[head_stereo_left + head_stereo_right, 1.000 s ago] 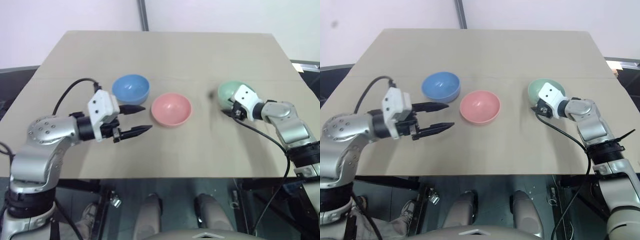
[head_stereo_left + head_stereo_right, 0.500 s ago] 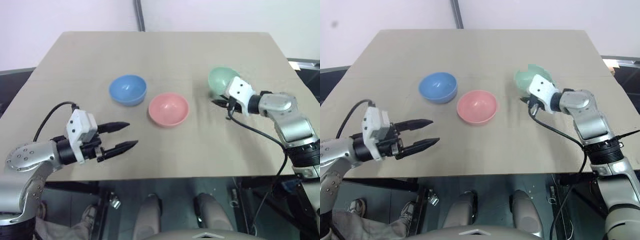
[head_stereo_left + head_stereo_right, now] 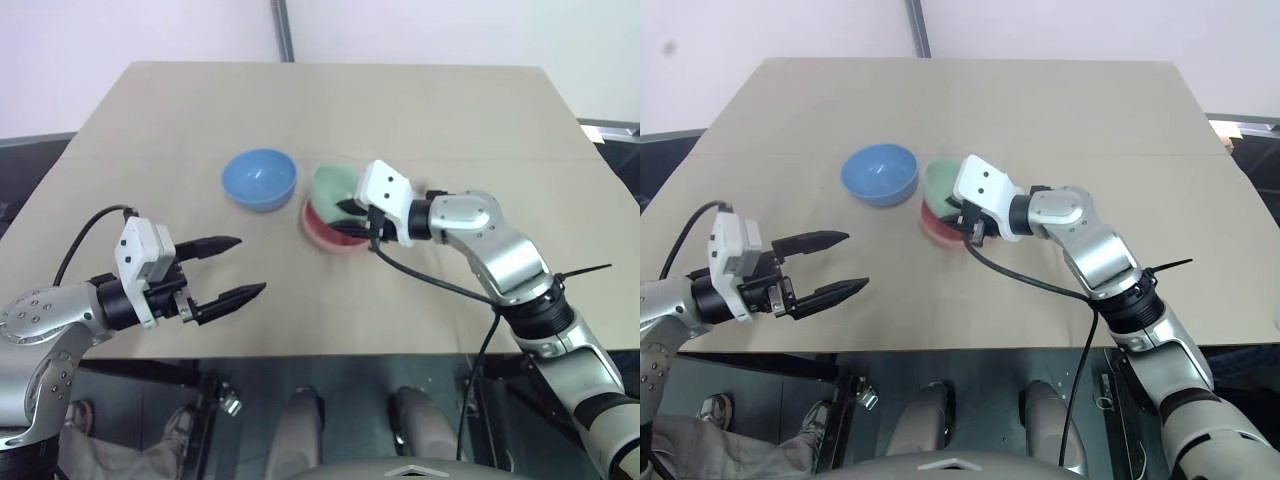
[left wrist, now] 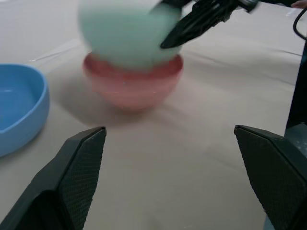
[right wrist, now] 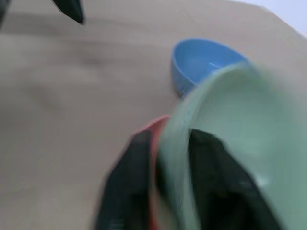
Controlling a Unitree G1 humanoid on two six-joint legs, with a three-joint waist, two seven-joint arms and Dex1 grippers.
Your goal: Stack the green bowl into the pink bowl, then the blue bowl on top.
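The green bowl hangs tilted over the pink bowl at mid-table, its lower side dipping into the pink one. My right gripper is shut on the green bowl's near rim; in the right wrist view one black finger is outside the green wall and the other inside it. The blue bowl stands upright on the table just left of the pair. My left gripper hovers open and empty near the table's front left, pointing towards the bowls, well short of them.
The beige table is bare behind and to the right of the bowls. A black cable trails from my right wrist across the table's front. The front edge runs just below my left gripper.
My right gripper has carried the green bowl from the table's right side leftward to over the pink bowl. My left gripper has drawn back toward the front left and opened wider.
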